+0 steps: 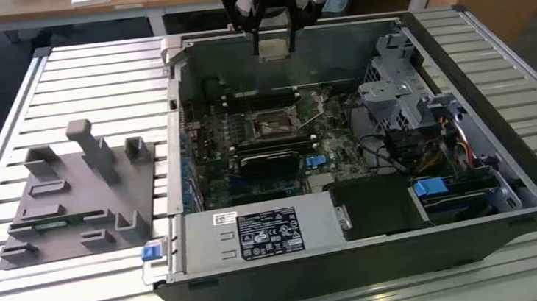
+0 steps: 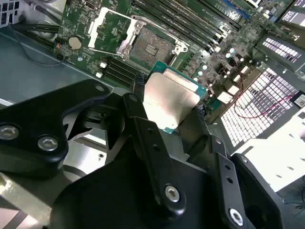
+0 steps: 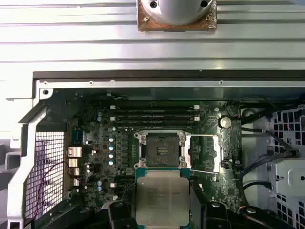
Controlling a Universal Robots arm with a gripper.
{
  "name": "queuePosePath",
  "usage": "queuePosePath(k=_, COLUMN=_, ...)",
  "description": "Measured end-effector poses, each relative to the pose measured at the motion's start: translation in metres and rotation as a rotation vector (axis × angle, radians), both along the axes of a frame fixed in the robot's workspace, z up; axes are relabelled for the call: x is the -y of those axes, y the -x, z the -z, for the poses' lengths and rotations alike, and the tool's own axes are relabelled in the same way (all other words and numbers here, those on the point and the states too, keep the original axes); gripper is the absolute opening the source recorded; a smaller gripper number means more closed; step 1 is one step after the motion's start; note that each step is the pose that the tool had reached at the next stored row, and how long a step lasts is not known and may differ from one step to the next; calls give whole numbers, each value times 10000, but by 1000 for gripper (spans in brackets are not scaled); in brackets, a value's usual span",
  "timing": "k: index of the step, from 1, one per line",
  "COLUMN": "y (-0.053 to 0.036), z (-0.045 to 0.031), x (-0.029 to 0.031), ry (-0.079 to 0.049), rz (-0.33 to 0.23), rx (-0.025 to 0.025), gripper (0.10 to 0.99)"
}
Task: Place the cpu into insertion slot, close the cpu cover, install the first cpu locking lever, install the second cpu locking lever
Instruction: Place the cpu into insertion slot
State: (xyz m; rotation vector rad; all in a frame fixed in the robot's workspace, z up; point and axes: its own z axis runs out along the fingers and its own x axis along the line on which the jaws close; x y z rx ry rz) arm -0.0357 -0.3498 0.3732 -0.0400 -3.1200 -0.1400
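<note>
My gripper (image 1: 273, 45) is shut on the cpu (image 1: 275, 49), a flat silver-topped chip, and holds it high above the far wall of the open computer case. In both wrist views the cpu (image 2: 172, 98) (image 3: 162, 196) sits between the black fingers (image 2: 139, 107). The insertion slot (image 1: 271, 126) (image 2: 151, 47) (image 3: 162, 149) lies bare on the green motherboard, well below the chip. The cpu cover (image 2: 106, 29) (image 3: 204, 153) is swung open beside the slot. A thin locking lever (image 1: 318, 113) stands raised at the slot's side.
The case (image 1: 509, 194) lies on a slatted metal table (image 1: 93, 71). Inside it are a black finned block (image 1: 272, 161), memory slots (image 3: 155, 114), cables (image 1: 417, 155), a drive cage (image 1: 396, 90) and a power supply (image 1: 256, 233). A grey fixture (image 1: 76, 198) sits at the exterior view's left.
</note>
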Motion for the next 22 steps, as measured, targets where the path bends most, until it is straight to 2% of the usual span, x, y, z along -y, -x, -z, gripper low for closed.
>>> queuePosePath(k=12, y=0, z=0, x=0, ry=-1, rz=68, rx=0, gripper=537)
queuePosePath(k=22, y=0, z=0, x=0, ry=2, rz=859, rx=0, gripper=537)
